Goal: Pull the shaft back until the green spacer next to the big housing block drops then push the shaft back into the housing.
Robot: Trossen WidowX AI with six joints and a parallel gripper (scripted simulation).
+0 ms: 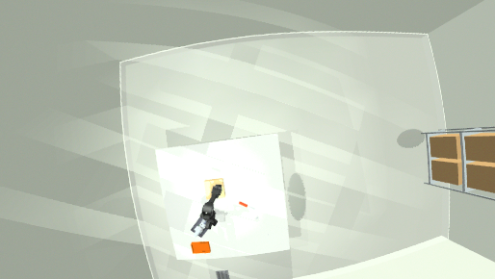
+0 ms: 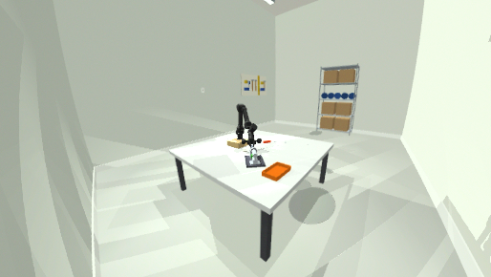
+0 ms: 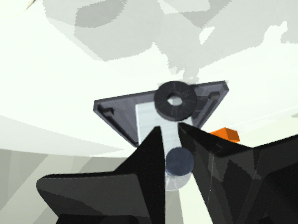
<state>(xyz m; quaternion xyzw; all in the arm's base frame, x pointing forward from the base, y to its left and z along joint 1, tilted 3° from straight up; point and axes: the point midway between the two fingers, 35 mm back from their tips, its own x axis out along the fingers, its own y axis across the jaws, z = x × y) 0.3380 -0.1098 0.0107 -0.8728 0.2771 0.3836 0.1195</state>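
A dark base plate (image 1: 195,232) (image 2: 248,164) (image 3: 120,111) carries a pale block-like part (image 3: 148,120). My gripper (image 3: 169,129) is low over the plate, its black fingers nearly together and shut on the shaft; the gripped stretch is hard to make out. A black ring with a central hole (image 3: 175,101) shows just beyond the fingertips in the wrist view, and a dark blue round piece (image 3: 179,161) shows between the fingers, nearer the camera. A tiny green spot (image 2: 251,155) shows at the fixture in the exterior view; whether the green spacer is on the shaft or off it I cannot tell.
An orange tray (image 1: 200,247) (image 2: 276,171) (image 3: 226,134) stands beside the fixture, near the table's edge. A wooden block (image 2: 234,143) is by the arm's base. A small red piece (image 1: 243,204) (image 2: 266,141) lies on the table, off to one side of the arm.
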